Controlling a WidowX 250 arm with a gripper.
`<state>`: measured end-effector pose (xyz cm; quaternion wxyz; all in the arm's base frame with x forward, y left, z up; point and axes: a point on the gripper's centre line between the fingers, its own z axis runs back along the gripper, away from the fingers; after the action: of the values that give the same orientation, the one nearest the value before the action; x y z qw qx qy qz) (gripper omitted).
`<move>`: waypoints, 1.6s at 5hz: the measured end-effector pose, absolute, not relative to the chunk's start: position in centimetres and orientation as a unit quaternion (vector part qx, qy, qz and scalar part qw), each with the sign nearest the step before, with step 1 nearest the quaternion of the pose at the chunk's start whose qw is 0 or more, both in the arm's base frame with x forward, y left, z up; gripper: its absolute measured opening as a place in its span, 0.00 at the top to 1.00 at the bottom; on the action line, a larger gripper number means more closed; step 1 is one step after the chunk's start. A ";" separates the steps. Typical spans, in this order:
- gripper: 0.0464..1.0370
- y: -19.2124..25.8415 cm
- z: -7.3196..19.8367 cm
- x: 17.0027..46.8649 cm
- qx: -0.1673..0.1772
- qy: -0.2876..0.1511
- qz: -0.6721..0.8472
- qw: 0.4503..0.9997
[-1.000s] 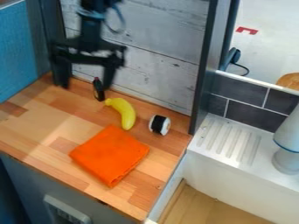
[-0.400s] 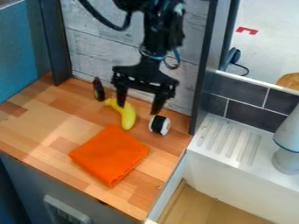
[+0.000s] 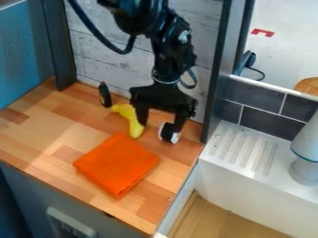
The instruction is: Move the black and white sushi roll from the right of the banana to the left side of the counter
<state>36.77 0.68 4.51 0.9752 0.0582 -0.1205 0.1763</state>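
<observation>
Near the frame's centre, the roll point(image 3: 165, 133) is partly covered by one of the parted fingers of the gripper point(image 3: 160, 128), though contact cannot be told; probably light, firm and apt to roll, it is best grasped across its black middle.

Orange cloth point(image 3: 116, 165); dark tiles point(image 3: 267, 124) behind drainboard point(image 3: 241, 148).

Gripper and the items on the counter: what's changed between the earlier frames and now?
The gripper went from the upper left across to the right, then lower; its open fingers now come down in front of the yellow banana and the black-and-white roll-shaped item. No visible grasp or release. Banana, roll-shaped item, orange cloth and dark upright object stayed put.
</observation>
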 end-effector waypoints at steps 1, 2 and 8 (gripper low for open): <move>0.04 0.2 3.8 37.3 0.040 -0.128 0.169 0.977; 0.04 0.1 2.6 37.7 0.039 -0.122 0.160 0.979; 0.33 1.7 -0.4 40.8 0.055 -0.092 0.162 0.981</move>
<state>40.84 1.70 -0.37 0.9810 0.0546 -0.0924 0.1616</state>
